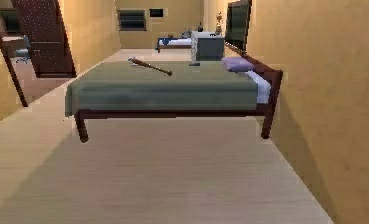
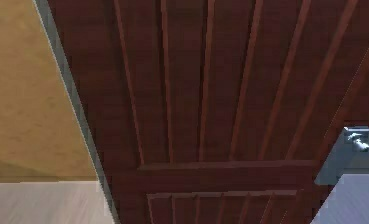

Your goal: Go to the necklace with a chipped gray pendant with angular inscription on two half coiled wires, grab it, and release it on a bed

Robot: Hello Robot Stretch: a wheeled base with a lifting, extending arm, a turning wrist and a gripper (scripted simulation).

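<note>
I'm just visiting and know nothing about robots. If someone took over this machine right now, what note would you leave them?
Pincer: state unknown.
Bed: straight ahead in the forward view, with a grey-green cover. A thin stick and a purple pillow lie on it, and a grey box is at its far side.
A dark red wooden door is close alongside in the arm side view.
Done: cannot tell whether the necklace has been grabbed.
Left: if not, find and grab it, then release it on the bed.
</note>
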